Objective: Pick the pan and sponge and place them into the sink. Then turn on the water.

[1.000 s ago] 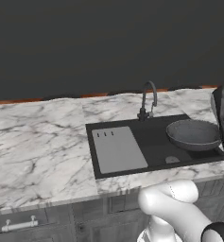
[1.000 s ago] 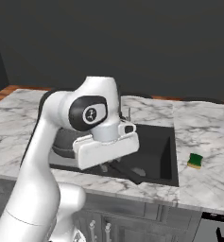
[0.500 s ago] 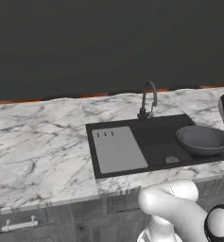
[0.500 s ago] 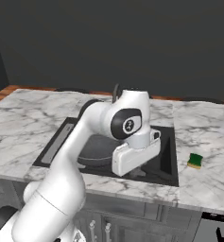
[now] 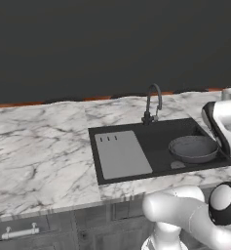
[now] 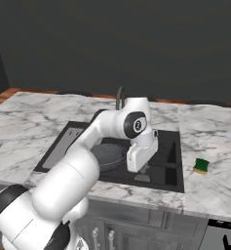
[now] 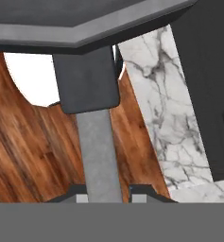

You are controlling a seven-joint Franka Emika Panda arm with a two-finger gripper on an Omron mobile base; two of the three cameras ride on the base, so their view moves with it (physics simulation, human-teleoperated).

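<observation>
Pan farther right, in gripper.

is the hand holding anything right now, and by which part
Yes: the hand is shut on the dark grey round frying pan, gripping its long straight handle near the end.

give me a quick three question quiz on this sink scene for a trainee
1. True or false: the sponge lies in the sink.
2. Where is the pan? A) on the drainboard B) held above the sink C) on a stove
3. What do the jaws grip?
Key: 1 false, it lies on the counter right of the sink; 2 B; 3 the pan's handle.
</observation>
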